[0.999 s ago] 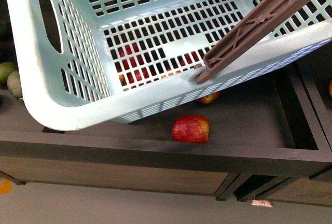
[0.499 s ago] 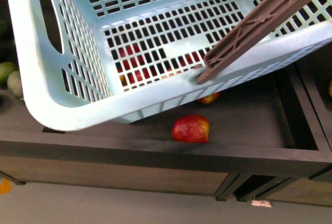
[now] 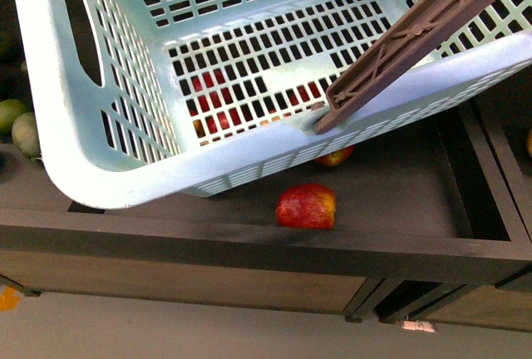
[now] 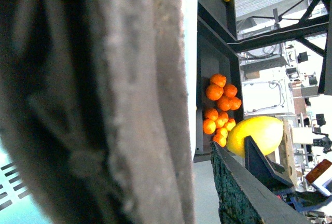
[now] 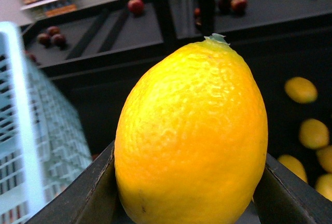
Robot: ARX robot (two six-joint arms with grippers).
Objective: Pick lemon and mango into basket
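Up close, the right gripper (image 5: pixel 189 203) has its jaws clenched on the lemon (image 5: pixel 192 125), which fills mid-frame. Beyond it, at the left edge, hangs the basket (image 5: pixel 21 130); in the front view's upper half it looks empty and tilted. Left jaws: can't tell, that view is blurred. The danger is the round rind squirting out early and landing by the red apple (image 3: pixel 307 206) below. I can't pick out the mango.
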